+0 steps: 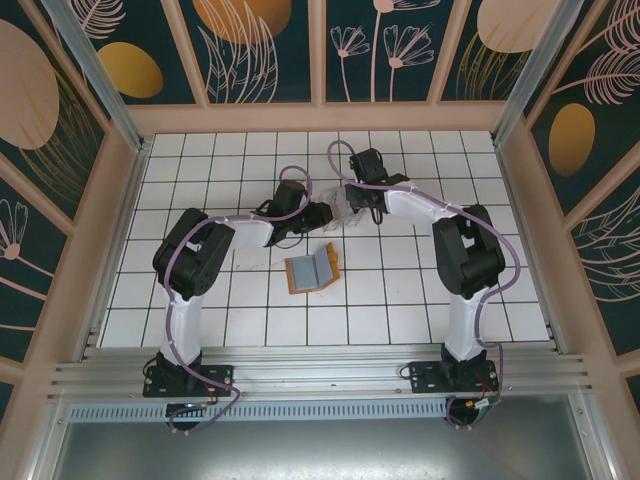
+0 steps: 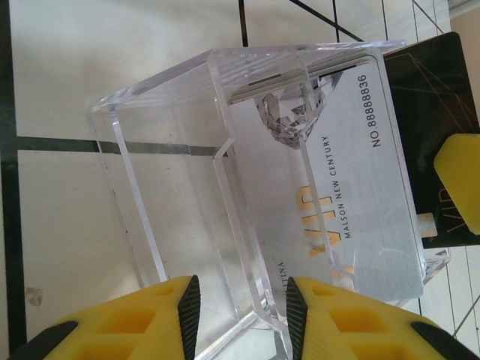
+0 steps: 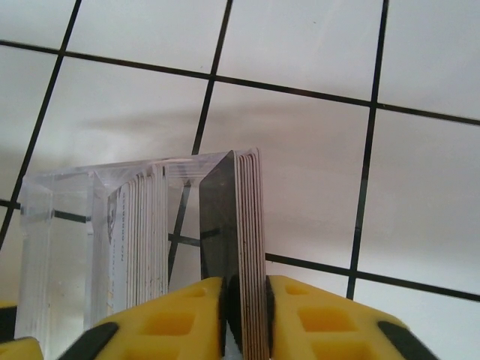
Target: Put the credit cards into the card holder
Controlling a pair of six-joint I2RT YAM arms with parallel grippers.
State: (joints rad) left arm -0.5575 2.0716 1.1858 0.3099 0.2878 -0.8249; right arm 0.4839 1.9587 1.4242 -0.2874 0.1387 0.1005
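The card holder (image 1: pixel 312 270) lies open on the tiles, orange with grey lining, just in front of both grippers. My right gripper (image 3: pixel 246 300) is shut on a stack of several credit cards (image 3: pixel 251 217) held on edge, the black one facing left. My left gripper (image 2: pixel 244 300) is part open around a wall of a clear plastic case (image 2: pixel 172 150). A silver VIP card (image 2: pixel 337 187) stands in that case. Beside it a black card (image 2: pixel 439 90) sits under a yellow finger (image 2: pixel 459 180) of the right gripper. From above, the left gripper (image 1: pixel 328 213) and right gripper (image 1: pixel 362 207) meet at the case.
More cards stand on edge in the clear case (image 3: pixel 60 225), left of the gripped stack. Wooden walls (image 1: pixel 125 200) fence the white tiled table on three sides. Open tiles lie around the card holder.
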